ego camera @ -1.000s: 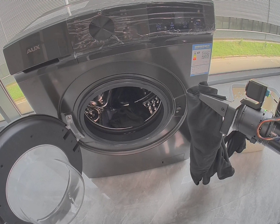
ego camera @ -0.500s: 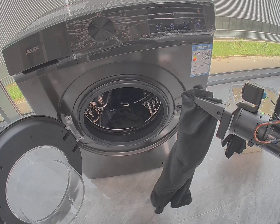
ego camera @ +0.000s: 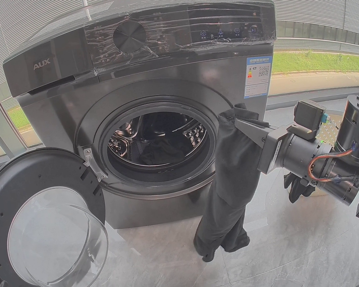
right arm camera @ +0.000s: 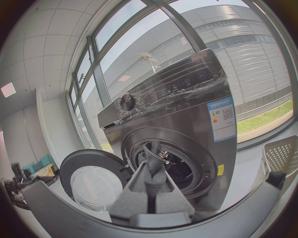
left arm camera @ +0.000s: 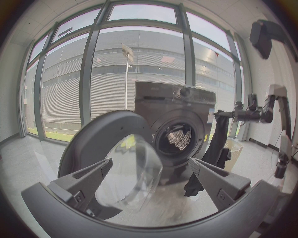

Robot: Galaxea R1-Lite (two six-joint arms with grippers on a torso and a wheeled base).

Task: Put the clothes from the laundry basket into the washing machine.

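Item held: one dark garment [ego camera: 233, 173], pinched at its top end between my right fingers [ego camera: 248, 128], which are closed tight on the cloth.
Position: in the air just in front of the washing machine [ego camera: 147, 79], beside the right rim of its round opening [ego camera: 157, 143]. The rest hangs down, its lower end near the floor [ego camera: 162, 264].
Machine: the door [ego camera: 40, 224] is swung wide open to the left. More dark cloth [ego camera: 163, 151] lies inside the drum.
Source: the laundry basket [ego camera: 335, 127] stands on the floor behind my right arm.
Spare: my left fingers [left arm camera: 96, 172] are spread wide, holding nothing, low by the open door.
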